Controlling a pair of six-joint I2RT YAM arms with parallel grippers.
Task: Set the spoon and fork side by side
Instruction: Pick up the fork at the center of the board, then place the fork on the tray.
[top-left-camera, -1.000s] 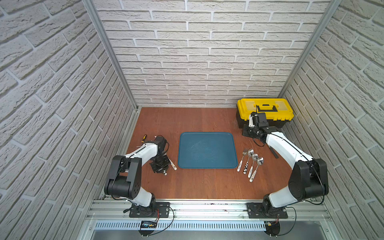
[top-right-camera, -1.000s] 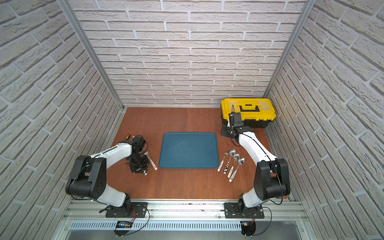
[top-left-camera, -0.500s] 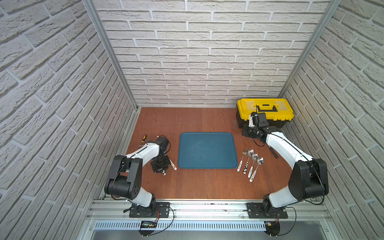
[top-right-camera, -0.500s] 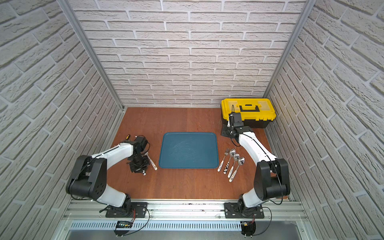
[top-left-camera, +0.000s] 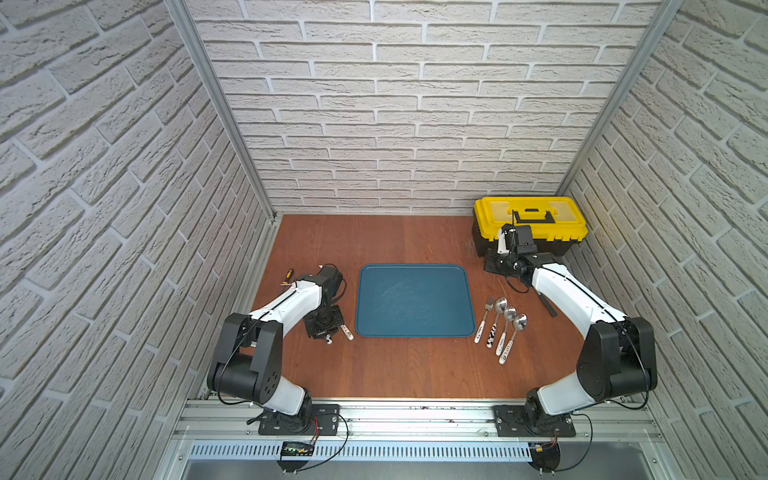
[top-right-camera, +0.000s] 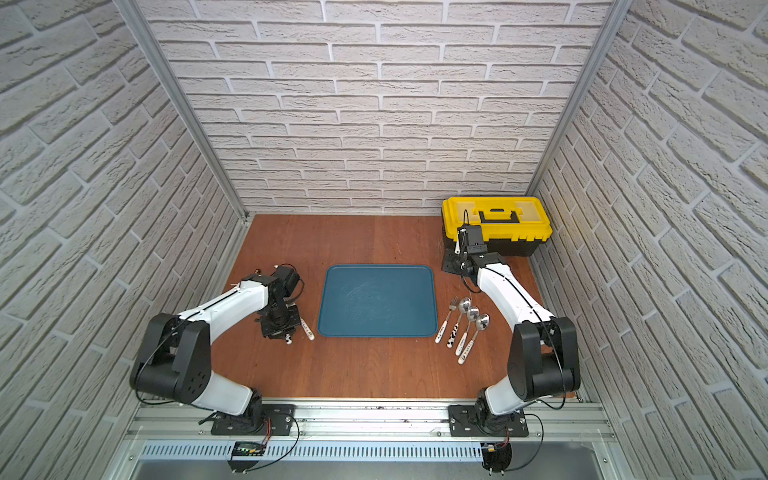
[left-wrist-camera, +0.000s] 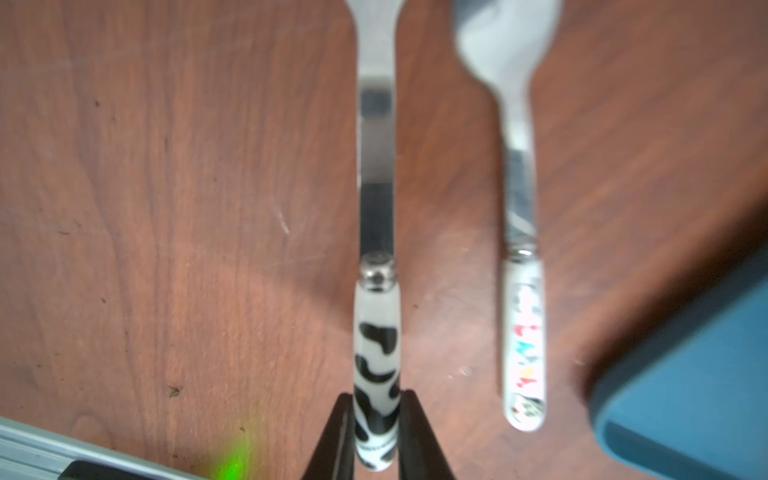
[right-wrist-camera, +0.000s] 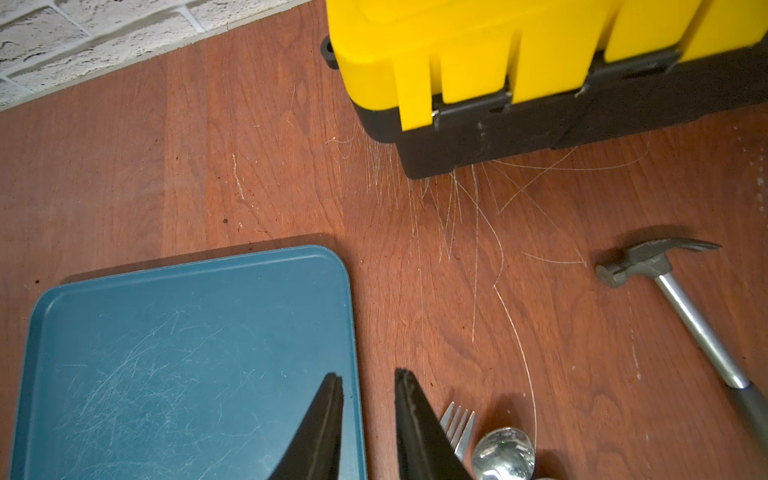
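My left gripper (left-wrist-camera: 377, 395) is shut on the cow-patterned handle (left-wrist-camera: 376, 365) of a utensil held just above the wooden table; its head runs out of the frame. Beside it and parallel lies a second utensil (left-wrist-camera: 521, 324) with a white, coloured-print handle and a blurred spoon-like head. In both top views this gripper (top-left-camera: 326, 332) (top-right-camera: 280, 330) is low over the table, left of the tray. A fork (top-left-camera: 484, 320) and three spoons (top-left-camera: 505, 330) lie in a row right of the tray. My right gripper (right-wrist-camera: 368, 376) is open and empty, near the toolbox.
A blue tray (top-left-camera: 413, 301) sits in the middle. The yellow and black toolbox (top-left-camera: 530, 220) stands at the back right. A hammer (right-wrist-camera: 690, 307) lies between the toolbox and the cutlery row. A small screwdriver (top-left-camera: 286, 274) lies by the left wall.
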